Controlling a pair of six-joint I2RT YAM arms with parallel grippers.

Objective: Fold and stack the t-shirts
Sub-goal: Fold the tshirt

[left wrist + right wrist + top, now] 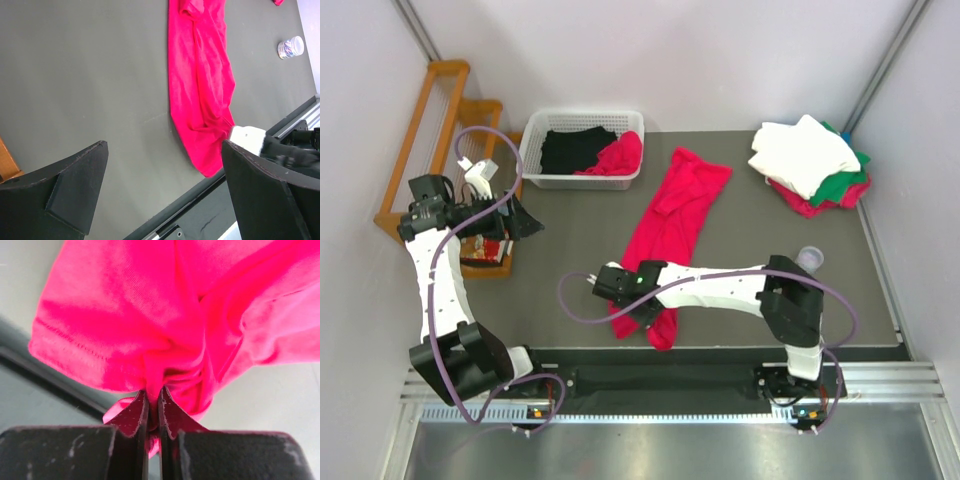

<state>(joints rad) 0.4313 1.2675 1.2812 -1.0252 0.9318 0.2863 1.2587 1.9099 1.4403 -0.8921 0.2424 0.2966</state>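
1 crimson t-shirt (pixel 672 225) lies long, bunched.

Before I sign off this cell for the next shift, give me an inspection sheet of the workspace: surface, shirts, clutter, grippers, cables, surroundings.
Surface: dark grey table, no spills seen.
Job's things: crimson t-shirt stretched out lengthwise mid-table, near end bunched; folded stack at far right, white on top, green and red beneath; black and red shirts in the white basket.
Clutter: small cup near the right edge.
Grippers: right gripper fingers pinched on the crimson t-shirt's near end; left gripper open, holding nothing, off to the left.
Cables: purple cables looped along both arms, clear of the cloth.
Surroundings: wooden rack at left; white walls.
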